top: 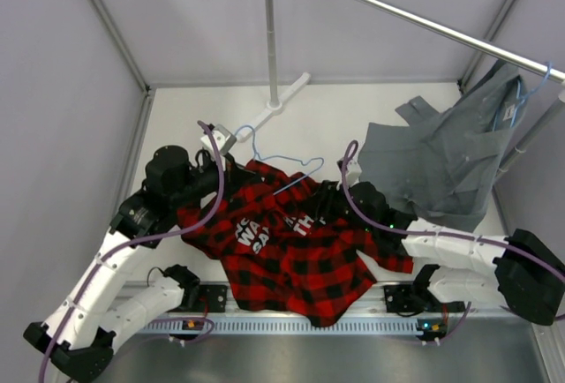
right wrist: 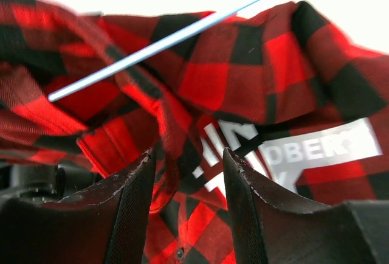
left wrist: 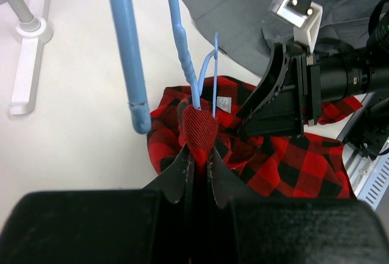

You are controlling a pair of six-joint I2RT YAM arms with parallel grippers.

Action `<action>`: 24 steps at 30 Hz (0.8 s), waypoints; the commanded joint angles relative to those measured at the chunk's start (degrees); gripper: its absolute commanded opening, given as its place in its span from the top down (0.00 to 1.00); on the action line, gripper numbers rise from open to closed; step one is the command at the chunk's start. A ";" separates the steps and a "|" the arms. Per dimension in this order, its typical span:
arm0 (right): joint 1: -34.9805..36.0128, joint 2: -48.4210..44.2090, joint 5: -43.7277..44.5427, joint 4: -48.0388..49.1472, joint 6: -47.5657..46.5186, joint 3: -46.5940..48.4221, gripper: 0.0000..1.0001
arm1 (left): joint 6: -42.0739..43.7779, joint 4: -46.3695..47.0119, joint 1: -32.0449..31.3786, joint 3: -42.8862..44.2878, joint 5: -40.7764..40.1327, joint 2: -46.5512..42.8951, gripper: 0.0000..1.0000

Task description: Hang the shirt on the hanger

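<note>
The red-and-black plaid shirt point(top: 291, 255) lies crumpled on the table between both arms, its white lettering facing up. The thin light-blue hanger point(top: 284, 161) rests on the shirt's far edge, with its hook pointing far-left. In the left wrist view my left gripper point(left wrist: 199, 154) is shut on a bunched red fold of the shirt point(left wrist: 292, 160), just below the hanger's neck point(left wrist: 182, 51). My right gripper point(right wrist: 187, 152) hovers over the lettered panel with its jaws apart. A fold of the shirt point(right wrist: 243, 75) rises between them. The hanger's wire point(right wrist: 170, 42) crosses above.
A grey garment point(top: 441, 158) hangs on another blue hanger from the metal rail point(top: 406, 14) at the right. The rack's pole point(top: 270, 39) and white foot point(top: 265, 116) stand at the back. Grey walls close in both sides.
</note>
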 commanded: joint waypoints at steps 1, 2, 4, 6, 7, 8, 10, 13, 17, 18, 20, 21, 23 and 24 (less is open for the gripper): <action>2.39 2.47 -0.48 7.62 -0.32 2.90 0.54 | -0.95 5.76 0.11 -1.02 -0.29 -0.10 1.00; 2.74 2.66 -0.40 7.71 -0.50 3.08 0.55 | -0.95 5.85 0.11 -1.11 -0.20 0.07 1.00; 2.92 3.45 -0.22 8.50 -0.50 3.08 0.60 | -0.87 5.85 0.11 -1.37 -0.29 0.16 1.00; 3.01 3.71 0.39 8.76 -0.06 2.73 0.63 | -0.69 5.85 0.11 -1.46 -0.55 0.16 1.00; 3.09 3.80 0.92 8.94 0.03 2.20 0.66 | -0.60 5.85 0.03 -1.55 -0.73 0.08 1.00; 3.10 3.89 1.18 9.03 0.38 1.94 0.66 | -0.34 5.94 0.03 -1.55 -0.99 0.08 1.00; 3.10 4.06 1.36 9.03 0.90 1.41 0.70 | -0.25 5.85 0.11 -1.64 -1.87 -0.19 1.00; 3.88 4.85 1.19 9.55 1.87 0.88 0.69 | -0.25 6.03 0.11 -1.55 -1.78 -0.10 1.00; 5.11 5.82 2.24 9.03 2.66 0.97 0.70 | -0.25 6.20 0.11 -1.55 -1.43 0.07 1.00; 5.20 5.82 2.85 8.77 2.66 0.88 0.70 | -0.16 6.20 0.11 -1.55 -1.43 0.16 1.00; 5.55 5.74 3.38 8.24 2.58 0.97 0.75 | -0.08 6.21 0.03 -1.55 -1.52 0.25 1.00; 5.73 5.39 4.08 7.46 2.66 1.06 0.75 | 0.01 6.20 0.11 -1.55 -1.61 0.25 1.00; 5.82 5.12 4.61 6.75 2.49 1.32 0.78 | 0.10 6.20 0.11 -1.55 -2.04 0.25 1.00; 5.91 4.95 4.88 5.70 2.40 1.41 0.78 | 0.10 6.20 0.03 -1.55 -2.22 0.16 1.00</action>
